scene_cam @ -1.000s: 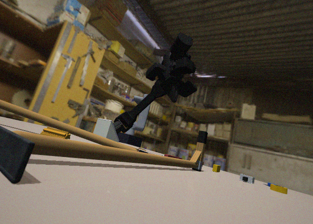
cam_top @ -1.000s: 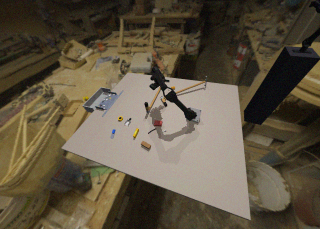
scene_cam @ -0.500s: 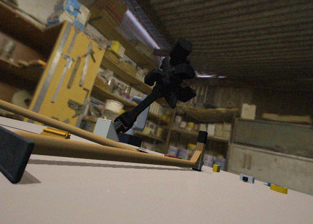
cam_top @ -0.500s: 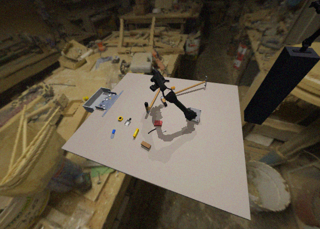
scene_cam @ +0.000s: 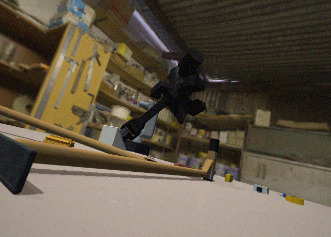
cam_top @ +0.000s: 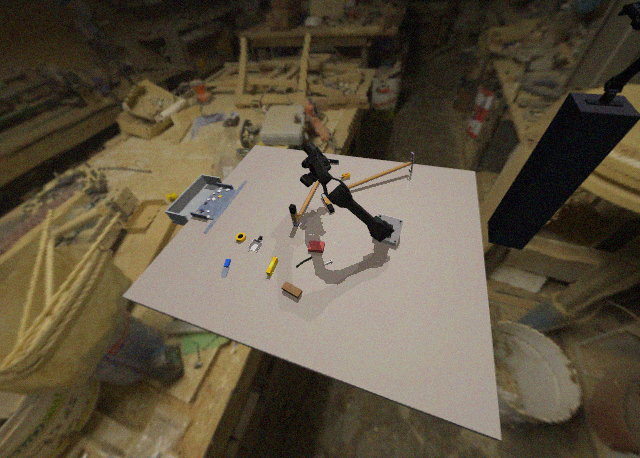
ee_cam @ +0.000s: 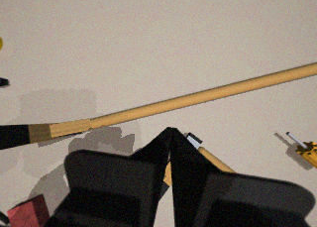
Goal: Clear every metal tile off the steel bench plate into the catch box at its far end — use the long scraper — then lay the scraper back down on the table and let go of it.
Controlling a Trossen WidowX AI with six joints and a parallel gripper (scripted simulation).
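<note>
My gripper (scene_cam: 181, 121) (ee_cam: 170, 132) is shut and empty, raised above the table between two long-handled tools. The first tool has a wooden shaft (cam_top: 308, 200) (scene_cam: 115, 163) (ee_cam: 198, 96), an upright black grip (cam_top: 293, 210) (scene_cam: 213, 145) and a flat dark head (cam_top: 333, 161) (scene_cam: 16, 162). The second tool's shaft (cam_top: 379, 175) (ee_cam: 218, 161) runs right to a thin upright head (cam_top: 412, 166). I cannot tell for certain which is the scraper. The blue-grey bench plate (cam_top: 225, 210) is at the table's left edge, with several small tiles on it, against the grey catch box (cam_top: 178, 217).
An orange-yellow tool (cam_top: 345, 175) (scene_cam: 58, 140) (ee_cam: 309, 155) lies between the shafts. Nearer are a red block (cam_top: 315, 246) (ee_cam: 29, 213), a brown block (cam_top: 291, 291), a yellow bar (cam_top: 271, 266), a blue-ended item (cam_top: 226, 263) and a yellow ring (cam_top: 240, 237).
</note>
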